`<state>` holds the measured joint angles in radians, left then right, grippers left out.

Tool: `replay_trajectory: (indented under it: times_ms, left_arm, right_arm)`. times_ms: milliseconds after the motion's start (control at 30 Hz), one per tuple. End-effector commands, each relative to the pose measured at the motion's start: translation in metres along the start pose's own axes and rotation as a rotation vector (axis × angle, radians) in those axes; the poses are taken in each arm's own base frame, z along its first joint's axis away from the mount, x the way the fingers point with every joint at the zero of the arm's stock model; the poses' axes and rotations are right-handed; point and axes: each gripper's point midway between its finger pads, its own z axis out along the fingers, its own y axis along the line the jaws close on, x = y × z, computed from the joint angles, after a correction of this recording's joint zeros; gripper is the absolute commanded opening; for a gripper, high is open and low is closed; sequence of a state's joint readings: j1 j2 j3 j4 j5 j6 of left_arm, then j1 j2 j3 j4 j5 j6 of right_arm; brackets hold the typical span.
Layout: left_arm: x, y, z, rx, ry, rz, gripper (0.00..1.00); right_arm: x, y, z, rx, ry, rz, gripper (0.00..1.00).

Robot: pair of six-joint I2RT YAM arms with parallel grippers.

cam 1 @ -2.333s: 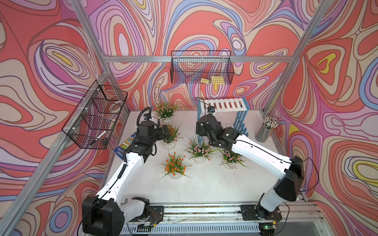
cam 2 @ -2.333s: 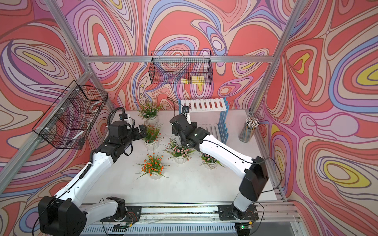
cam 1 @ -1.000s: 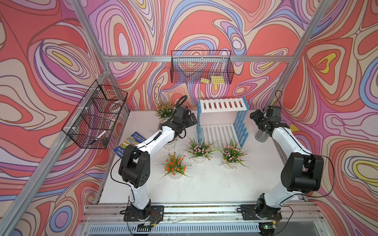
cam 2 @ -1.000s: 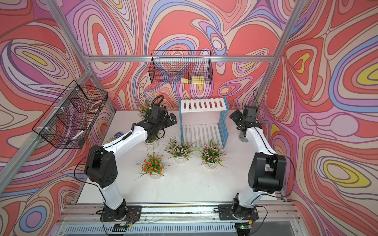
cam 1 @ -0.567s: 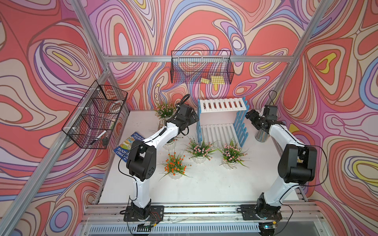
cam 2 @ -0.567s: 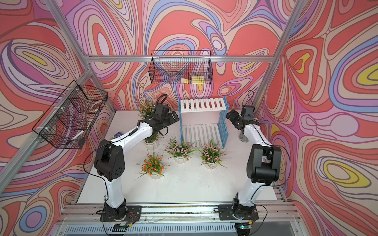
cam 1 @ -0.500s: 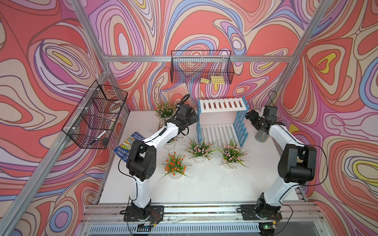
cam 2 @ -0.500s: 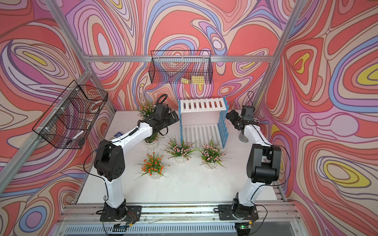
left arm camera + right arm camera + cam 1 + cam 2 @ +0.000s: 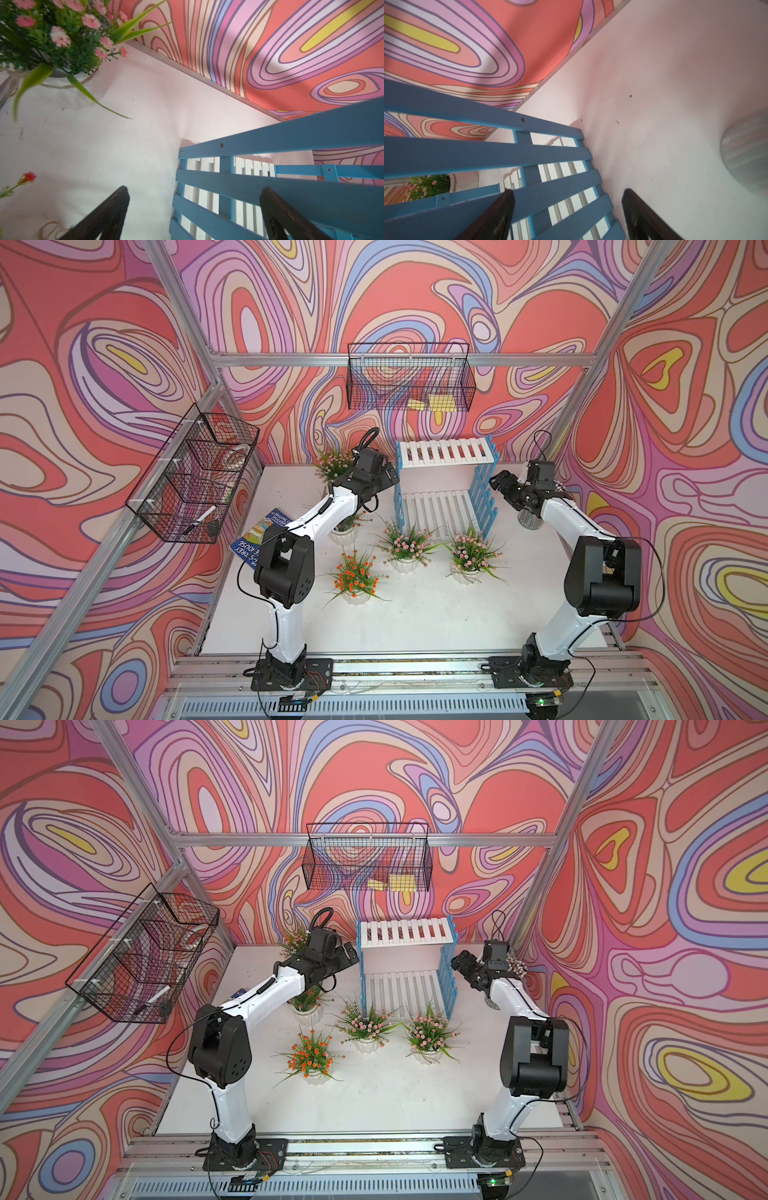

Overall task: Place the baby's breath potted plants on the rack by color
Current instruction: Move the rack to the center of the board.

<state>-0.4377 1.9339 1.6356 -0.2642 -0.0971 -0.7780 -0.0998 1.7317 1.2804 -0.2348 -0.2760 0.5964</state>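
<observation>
Step in hand: judged to be handling the rack itself, since both arms flank it and neither is at a plant.
Left gripper (image 9: pixel 194 190): jaws spread wide, nothing held. The rack's blue side panel stands just beyond its fingertips. Whether they touch it cannot be told.
Right gripper (image 9: pixel 568 192): jaws wide apart and empty. The slats of the opposite side panel stand just beyond its fingertips, and contact is again unclear.
Rack (image 9: pixel 440 454): upright between the two grippers, with both white shelves bare.
Pink plants (image 9: pixel 409 541): three, all on the table (image 9: pixel 415 614). Two stand before the rack's open front, below both grippers and nearer the arm bases. The third is just behind the left gripper, towards the back wall.
Orange plants (image 9: pixel 357 572): two, on the table. One is under the left forearm, close behind the gripper. The other is well back towards that arm's base.
Cup (image 9: pixel 530 518): close by the right gripper.
Progress: judged at the start, with no plant shelved.
Next move: if the rack is to be shifted, both grippers must press evenly on the side panels and move together. Otherwise a gripper must draw back, drop to a pot and grasp its rim, giving each colour its own shelf.
</observation>
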Motion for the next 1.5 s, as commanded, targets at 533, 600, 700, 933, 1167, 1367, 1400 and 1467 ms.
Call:
replay_trajectory:
  times_ms: [533,600,700,933,1167,1367,1400,1467]
  left_arm:
    - [-0.001,0.016,-0.025,0.022,0.031,0.006,1.0]
    - [-0.003,0.015,-0.03,0.028,0.025,0.022,1.0]
    - [-0.008,0.01,-0.043,0.045,0.017,0.058,1.0]
    - [-0.018,0.001,-0.088,0.08,0.025,0.178,1.0]
    - [0.002,0.009,-0.123,0.096,0.122,0.259,1.0]
    - [0.007,0.028,-0.156,0.073,0.115,0.275,1.0]
    - [0.007,0.031,-0.159,0.066,0.119,0.273,1.0]
    - [0.008,0.037,-0.161,0.049,0.128,0.27,1.0]
  right_arm:
    - [0.06,0.058,-0.035,-0.044,0.061,-0.149,0.84]
    - [0.063,0.064,-0.043,-0.039,0.054,-0.181,0.84]
    - [0.063,0.071,-0.058,-0.026,0.041,-0.232,0.84]
    - [0.062,0.082,-0.099,0.013,0.002,-0.377,0.84]
    - [0.079,0.114,-0.141,-0.072,0.02,-0.499,0.84]
    - [0.132,0.157,-0.17,-0.207,0.109,-0.62,0.85]
    - [0.145,0.162,-0.173,-0.229,0.13,-0.629,0.84]
    - [0.17,0.169,-0.178,-0.267,0.168,-0.642,0.84]
